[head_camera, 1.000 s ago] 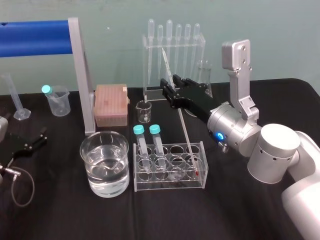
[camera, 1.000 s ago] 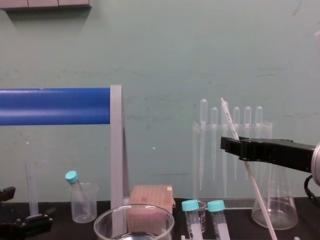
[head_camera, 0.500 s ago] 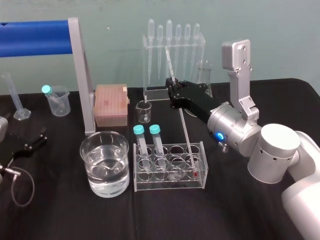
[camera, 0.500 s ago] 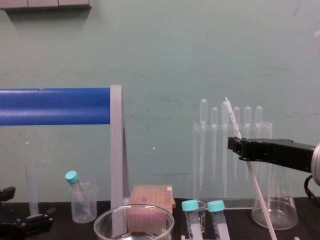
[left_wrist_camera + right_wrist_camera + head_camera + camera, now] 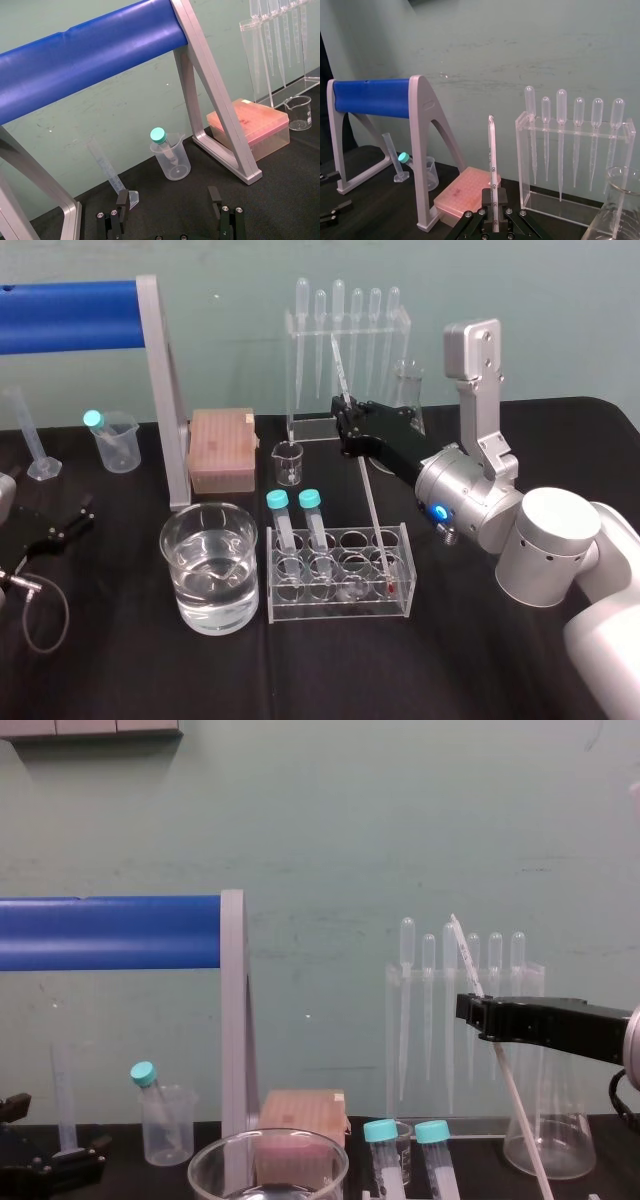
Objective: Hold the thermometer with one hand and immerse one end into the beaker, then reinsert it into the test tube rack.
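The right gripper is clenched on the thermometer, pinching it high on the stem so that a short length of glass stands above the fingers. The rest runs down and forward from the claw. The right wrist view shows the scaled stem rising from between the closed jaws.

The thermometer's long axis is steep but not plumb. Its top leans toward the back edge of the table and a little to the robot's left. Its red-tipped lower end sits in the rightmost front well of the test tube rack, which stands near the front edge. That tip seems to rest at the bottom of the well, though the clear walls make this hard to confirm.

The beaker, part full of clear liquid, stands just beside the rack on its left. From the claw it therefore lies forward and to the left.

The coming move probably calls for drawing the rod up along its own slanted line until the tip clears the rack's top plate. The rod can then be carried left over the beaker's rim.

The right arm is the nearer one and already has the rod. The left gripper lies parked by the left edge of the table, well apart from the glassware, its fingers spread.
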Robot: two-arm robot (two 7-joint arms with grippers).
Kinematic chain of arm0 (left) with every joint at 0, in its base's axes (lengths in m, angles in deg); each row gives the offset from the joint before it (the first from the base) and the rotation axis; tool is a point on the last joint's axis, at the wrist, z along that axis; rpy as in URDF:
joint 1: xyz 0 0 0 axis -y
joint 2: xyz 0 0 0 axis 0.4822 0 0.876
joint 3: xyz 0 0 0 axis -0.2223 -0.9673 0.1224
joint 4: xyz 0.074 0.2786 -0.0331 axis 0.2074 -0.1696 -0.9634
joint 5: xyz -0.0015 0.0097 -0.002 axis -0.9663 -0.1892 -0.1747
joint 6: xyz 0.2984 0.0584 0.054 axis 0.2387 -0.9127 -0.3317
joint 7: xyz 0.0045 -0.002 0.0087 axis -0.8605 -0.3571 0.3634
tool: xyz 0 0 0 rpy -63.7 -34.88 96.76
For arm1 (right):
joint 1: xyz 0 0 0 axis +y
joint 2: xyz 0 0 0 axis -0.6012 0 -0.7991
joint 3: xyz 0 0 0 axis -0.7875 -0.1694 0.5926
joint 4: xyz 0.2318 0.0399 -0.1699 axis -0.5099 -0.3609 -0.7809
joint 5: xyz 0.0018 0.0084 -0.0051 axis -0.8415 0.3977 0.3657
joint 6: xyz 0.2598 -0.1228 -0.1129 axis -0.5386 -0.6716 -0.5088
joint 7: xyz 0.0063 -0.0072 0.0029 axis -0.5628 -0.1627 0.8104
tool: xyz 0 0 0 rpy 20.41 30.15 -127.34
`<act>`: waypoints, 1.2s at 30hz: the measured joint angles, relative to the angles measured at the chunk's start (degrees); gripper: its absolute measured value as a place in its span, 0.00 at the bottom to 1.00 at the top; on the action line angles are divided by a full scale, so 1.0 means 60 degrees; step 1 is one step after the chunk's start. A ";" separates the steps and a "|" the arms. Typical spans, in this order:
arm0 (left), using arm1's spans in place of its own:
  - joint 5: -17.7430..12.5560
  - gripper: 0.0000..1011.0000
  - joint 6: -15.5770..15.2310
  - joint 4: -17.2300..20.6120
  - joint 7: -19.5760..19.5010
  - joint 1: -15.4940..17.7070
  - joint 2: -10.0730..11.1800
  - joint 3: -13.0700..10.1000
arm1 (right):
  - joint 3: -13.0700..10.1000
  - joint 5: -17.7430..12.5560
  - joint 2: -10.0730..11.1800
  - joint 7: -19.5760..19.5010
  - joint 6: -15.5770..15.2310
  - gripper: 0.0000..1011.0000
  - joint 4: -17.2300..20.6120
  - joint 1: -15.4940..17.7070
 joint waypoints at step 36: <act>0.0000 1.00 0.0000 0.0000 0.0000 0.0000 0.0000 0.0000 | -0.0587 -0.0999 0.0090 0.0730 0.0919 0.06 0.1326 -0.0508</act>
